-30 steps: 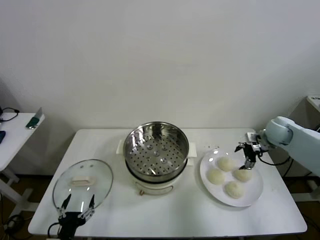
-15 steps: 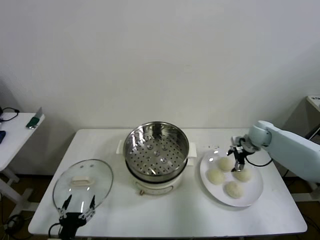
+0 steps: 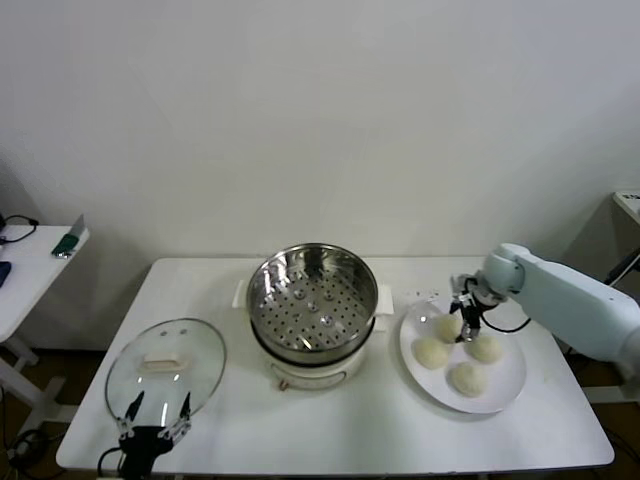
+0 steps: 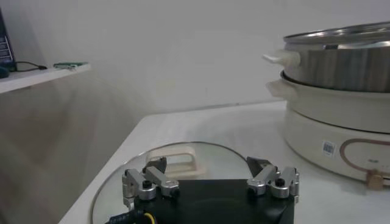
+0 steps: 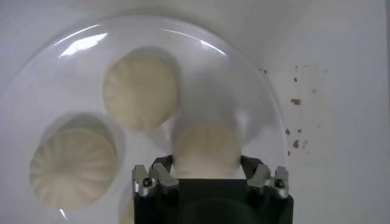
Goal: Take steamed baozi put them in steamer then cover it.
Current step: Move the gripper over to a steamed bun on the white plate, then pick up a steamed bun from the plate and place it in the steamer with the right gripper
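Note:
Four cream-white baozi lie on a white plate (image 3: 505, 395) right of the steamer. My right gripper (image 3: 466, 322) is open and down over the back baozi (image 3: 446, 328). In the right wrist view its fingers (image 5: 207, 162) stand on either side of that baozi (image 5: 206, 143), with two others (image 5: 141, 88) (image 5: 73, 167) beyond. The steel steamer (image 3: 312, 295) is empty on its white pot base (image 3: 310, 375). The glass cover (image 3: 165, 365) lies flat at the left. My left gripper (image 3: 155, 412) is open and empty at the cover's front edge, facing its pale handle (image 4: 180, 163).
The white table's (image 3: 330, 430) front edge runs just beyond the cover and plate. A side table (image 3: 30, 270) with small items stands at the far left. Brown specks mark the tabletop beside the plate (image 5: 297, 115).
My right gripper has moved left across the plate, from over the right-hand baozi to the back one, and dropped around it. The left arm has not moved.

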### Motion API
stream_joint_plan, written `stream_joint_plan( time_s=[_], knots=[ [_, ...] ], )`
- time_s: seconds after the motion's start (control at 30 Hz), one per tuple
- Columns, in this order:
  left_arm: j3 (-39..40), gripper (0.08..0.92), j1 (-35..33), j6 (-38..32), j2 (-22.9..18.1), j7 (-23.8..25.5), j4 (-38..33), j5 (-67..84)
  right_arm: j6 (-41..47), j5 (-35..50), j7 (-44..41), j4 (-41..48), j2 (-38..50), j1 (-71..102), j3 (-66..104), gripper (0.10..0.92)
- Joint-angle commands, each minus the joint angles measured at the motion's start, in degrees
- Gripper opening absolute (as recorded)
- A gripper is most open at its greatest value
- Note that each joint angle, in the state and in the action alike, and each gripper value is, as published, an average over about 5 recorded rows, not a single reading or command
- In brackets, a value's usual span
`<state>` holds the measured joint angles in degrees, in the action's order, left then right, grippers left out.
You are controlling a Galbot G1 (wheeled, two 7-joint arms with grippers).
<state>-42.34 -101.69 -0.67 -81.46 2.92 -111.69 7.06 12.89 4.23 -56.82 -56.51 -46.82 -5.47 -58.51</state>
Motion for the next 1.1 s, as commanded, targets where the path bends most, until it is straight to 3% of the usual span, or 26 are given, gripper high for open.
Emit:
stream_joint_plan(
  time_s=[0.03, 0.3, 0.6, 0.83, 1.1],
  knots=[
    [0.0, 0.823, 0.0, 0.0, 0.0, -0.1, 0.1, 0.0, -1.5, 0.5, -1.0, -0.2, -0.3, -2.7, -1.3, 0.686],
    [0.3, 0.823, -0.3, -0.3, 0.0, -0.2, 0.0, -0.3, -14.2, 5.2, -4.8, -6.2, 0.7, -24.8, -13.5, 0.679],
    [0.2, 0.823, -0.3, -0.3, 0.4, -0.3, -0.7, -0.4, -33.5, 7.2, -7.0, -14.2, -10.5, -46.0, -19.7, 0.679],
    [0.1, 0.823, -0.3, -0.5, 0.4, -0.3, -1.2, -0.9, -40.9, 1.2, -4.0, -16.9, -23.5, -43.9, -18.9, 0.681],
    [0.2, 0.823, -0.7, -1.0, 0.4, -0.4, -1.4, -1.4, -47.6, -15.6, 0.0, -8.8, -31.5, -31.0, -18.3, 0.679]
  ],
)
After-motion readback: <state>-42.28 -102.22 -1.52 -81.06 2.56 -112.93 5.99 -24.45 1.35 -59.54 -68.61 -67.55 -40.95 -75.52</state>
